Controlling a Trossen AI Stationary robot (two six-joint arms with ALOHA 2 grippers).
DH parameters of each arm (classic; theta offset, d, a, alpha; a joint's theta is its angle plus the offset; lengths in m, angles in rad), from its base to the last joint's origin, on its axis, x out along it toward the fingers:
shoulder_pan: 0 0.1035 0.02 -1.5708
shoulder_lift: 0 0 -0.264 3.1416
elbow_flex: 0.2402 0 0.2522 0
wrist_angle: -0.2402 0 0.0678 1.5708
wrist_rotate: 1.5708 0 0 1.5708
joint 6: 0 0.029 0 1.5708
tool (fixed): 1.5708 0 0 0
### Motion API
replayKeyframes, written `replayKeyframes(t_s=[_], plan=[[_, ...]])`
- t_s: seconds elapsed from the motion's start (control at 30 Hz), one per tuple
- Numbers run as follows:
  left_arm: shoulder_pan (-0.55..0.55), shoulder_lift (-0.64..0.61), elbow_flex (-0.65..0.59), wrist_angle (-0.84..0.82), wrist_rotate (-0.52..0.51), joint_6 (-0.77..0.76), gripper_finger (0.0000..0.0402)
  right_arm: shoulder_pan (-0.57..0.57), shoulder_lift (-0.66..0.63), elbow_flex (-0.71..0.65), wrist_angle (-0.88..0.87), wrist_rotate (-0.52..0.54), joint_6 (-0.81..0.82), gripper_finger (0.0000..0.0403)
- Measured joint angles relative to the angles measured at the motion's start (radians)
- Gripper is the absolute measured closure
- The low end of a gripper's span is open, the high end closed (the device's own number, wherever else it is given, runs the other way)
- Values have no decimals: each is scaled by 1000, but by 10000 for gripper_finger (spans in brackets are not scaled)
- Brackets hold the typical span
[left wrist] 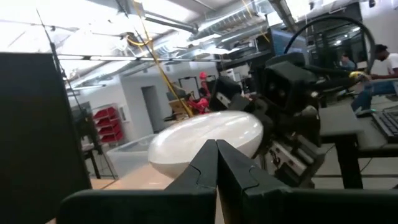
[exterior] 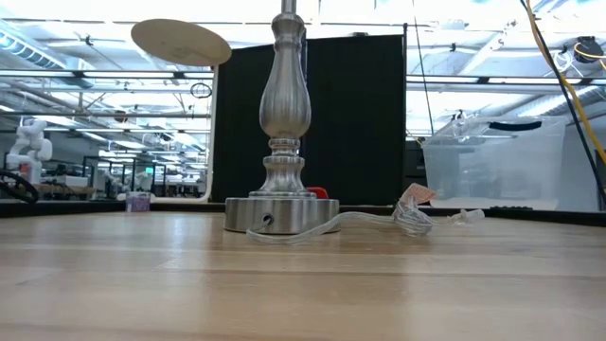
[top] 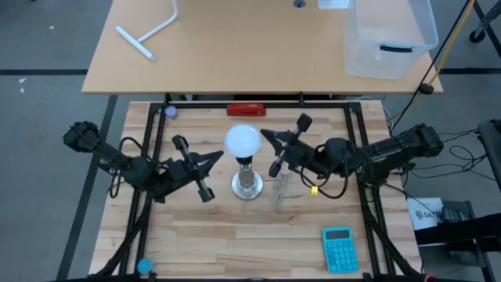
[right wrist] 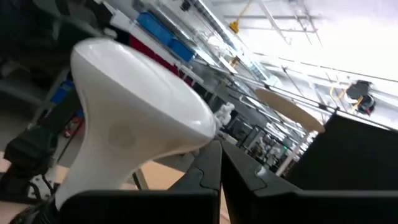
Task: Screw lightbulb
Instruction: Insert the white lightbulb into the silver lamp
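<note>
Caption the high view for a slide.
Lightbulb seated atop the lamp stand, flanked by shut left gripper and right gripper.

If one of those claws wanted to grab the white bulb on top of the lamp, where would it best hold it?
Probably around the widest part of the lightbulb, its round domed head. It sits upright on the lamp stand, narrowing towards its base, so fingers opened wide and coming level from the side would fit best. The right gripper and left gripper, both shut, already flank it.

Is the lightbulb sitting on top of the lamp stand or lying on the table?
On top: the lightbulb sits dome-up above the lamp stand, not on the table.
</note>
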Motion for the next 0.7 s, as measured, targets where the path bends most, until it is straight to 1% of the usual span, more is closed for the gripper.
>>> replayKeyframes(t_s=[0.1, 0.3, 0.7], plan=[[27, 0, 0, -21, 0, -25, 402, -7, 0, 0, 9, -43, 0, 403], [58, 0, 0, -44, 27, -61, 402, -5, -1, 0, 8, -43, -13, 403], [84, -1, 0, -47, 3, -64, 401, 54, -5, 0, -8, -36, -23, 403]])
